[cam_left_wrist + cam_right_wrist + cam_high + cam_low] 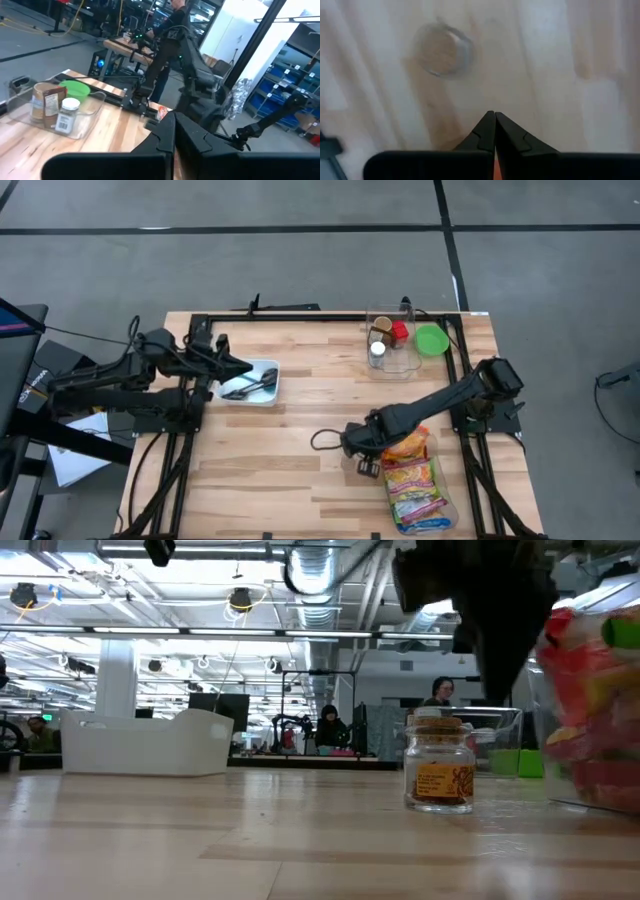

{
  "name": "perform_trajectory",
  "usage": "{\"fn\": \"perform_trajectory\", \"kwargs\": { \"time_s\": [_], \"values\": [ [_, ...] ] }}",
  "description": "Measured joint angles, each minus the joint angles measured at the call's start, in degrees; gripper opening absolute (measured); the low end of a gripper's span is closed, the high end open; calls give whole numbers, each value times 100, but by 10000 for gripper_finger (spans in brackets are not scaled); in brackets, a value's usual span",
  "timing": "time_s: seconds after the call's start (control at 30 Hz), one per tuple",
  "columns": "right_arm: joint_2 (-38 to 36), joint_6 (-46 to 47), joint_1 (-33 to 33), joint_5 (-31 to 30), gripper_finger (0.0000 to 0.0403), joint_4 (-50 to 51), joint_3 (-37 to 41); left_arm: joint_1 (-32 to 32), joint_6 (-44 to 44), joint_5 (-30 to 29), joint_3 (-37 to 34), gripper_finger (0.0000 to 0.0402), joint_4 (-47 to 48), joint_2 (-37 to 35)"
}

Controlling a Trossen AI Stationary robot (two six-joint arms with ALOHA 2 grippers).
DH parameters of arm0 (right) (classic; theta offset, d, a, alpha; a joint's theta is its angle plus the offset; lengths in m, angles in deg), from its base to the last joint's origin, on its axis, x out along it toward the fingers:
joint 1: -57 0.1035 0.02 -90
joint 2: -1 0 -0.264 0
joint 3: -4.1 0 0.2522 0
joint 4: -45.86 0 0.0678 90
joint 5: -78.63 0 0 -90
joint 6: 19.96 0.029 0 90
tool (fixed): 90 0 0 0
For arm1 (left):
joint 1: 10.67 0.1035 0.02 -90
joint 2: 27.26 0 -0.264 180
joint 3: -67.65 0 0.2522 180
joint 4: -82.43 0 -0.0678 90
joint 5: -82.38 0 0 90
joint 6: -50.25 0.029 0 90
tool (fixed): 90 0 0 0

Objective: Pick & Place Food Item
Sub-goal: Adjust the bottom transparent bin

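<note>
wooden table [300, 430], pale planks, carries everything; the right arm reaches in from the right edge toward the middle, its right gripper [352, 442] low over the boards with its fingers [495, 131] pressed together and holding nothing; just beside it, toward the front right corner, lies a clear bin of colourful food packets [415, 485], its top end touching the arm's wrist; the left arm waits at the left edge, its left gripper [240, 367] closed and empty, its tip over the edge of a white tray [268, 385] that holds dark utensils [252, 387]; a clear bin [392, 350] sits near the back right corner with small jars inside, one red-lidded [400, 332], one white-lidded [377, 350], and a green bowl [432, 340] touches its right side; smallest, a spice jar [438, 772] with a cork-coloured lid and an orange label stands upright on the boards beside the food bin, just under the right gripper; the right wrist view looks down on its round top [442, 50].
</note>
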Motion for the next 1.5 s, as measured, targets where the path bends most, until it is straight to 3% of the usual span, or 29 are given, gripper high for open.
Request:
{"fn": "perform_trajectory", "kwargs": {
  "time_s": [0.33, 0.53, 0.83, 1.13, 1.3, 1.5],
  "values": [
    [-120, -192, -6, -14, 0, 217, 564, -400, -26, -301, -3, 0, -307, 322],
    [-288, -103, -22, -332, 0, -13, 641, -546, -26, -391, -2, 0, -389, 520],
    [-1385, 862, -40, -1642, 0, -493, 638, -550, -48, -393, -4, 0, -477, 708],
    [-2350, 3168, 368, -2439, 0, 1494, 652, -550, -162, -391, -4, 0, -480, 704],
    [-2650, 4372, 744, -2407, 0, 2490, 652, -550, -150, -389, -2, 0, -466, 748],
    [-2631, 5137, 1163, -2057, 0, 3288, 654, -550, -151, -388, 2, 0, -483, 925]
  ]
}}
